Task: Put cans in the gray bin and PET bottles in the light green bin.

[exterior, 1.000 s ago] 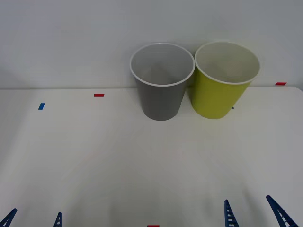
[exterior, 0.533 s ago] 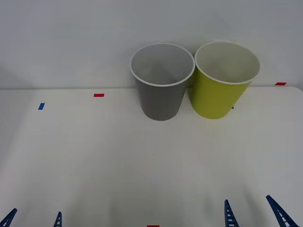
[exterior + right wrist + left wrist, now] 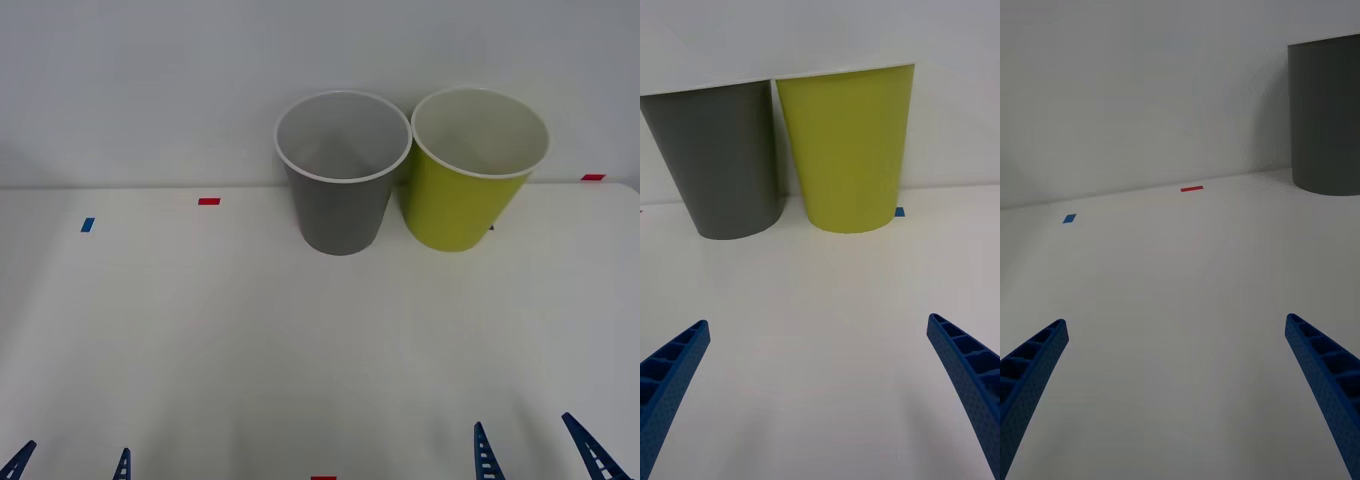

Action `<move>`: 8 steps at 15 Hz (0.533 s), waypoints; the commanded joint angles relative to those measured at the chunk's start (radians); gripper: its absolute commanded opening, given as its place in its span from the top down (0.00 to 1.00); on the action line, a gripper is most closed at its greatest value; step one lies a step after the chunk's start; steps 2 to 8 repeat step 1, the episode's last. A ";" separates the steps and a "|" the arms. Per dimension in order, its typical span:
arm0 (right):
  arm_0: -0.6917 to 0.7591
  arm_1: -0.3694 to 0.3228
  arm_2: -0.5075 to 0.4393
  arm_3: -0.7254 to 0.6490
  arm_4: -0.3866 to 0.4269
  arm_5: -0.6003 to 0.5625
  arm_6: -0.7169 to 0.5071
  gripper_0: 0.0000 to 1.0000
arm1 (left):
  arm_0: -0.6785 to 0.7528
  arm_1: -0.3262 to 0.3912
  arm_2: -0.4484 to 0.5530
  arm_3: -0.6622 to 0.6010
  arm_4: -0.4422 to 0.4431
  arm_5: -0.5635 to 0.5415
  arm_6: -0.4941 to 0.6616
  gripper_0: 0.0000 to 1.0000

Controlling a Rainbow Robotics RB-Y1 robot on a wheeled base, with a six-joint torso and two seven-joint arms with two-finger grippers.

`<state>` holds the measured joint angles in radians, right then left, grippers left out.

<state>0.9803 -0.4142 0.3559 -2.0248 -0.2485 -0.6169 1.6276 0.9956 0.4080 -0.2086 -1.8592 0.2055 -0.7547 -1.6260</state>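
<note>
Two bins stand side by side at the far edge of the table (image 3: 200,340), against the wall: the gray bin (image 3: 340,210) on the left and the light green bin (image 3: 465,205) on the right, walls close together, possibly touching near the rims. You likely have them set upright and centred there so either arm can reach over an open mouth to drop something in. From the front view you can see down into both; the pale insides look bare, with no can or bottle visible, though the very bottoms are partly hidden by the near walls.

No can or PET bottle shows on the tabletop either, so you cannot say where the can is from these views. Small red and blue tape marks (image 3: 208,201) sit on the table surface.

Your left gripper (image 3: 1180,397) waits low at the near edge, left of the bins, fingers spread wide with nothing between them. Your right gripper (image 3: 820,397) waits likewise at the near edge, facing both bins, its fingers also wide apart and holding nothing. Both look parked, probably awaiting an item.
</note>
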 commanded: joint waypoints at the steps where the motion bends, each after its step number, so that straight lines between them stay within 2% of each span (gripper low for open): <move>1: 0.000 0.000 0.000 0.000 0.000 0.000 0.000 0.00 | 0.000 0.000 0.000 0.000 0.000 0.000 0.000 0.00; 8: 0.000 0.000 0.000 0.000 0.000 0.000 0.000 0.00 | 0.000 0.000 0.000 0.000 0.000 0.000 0.000 0.00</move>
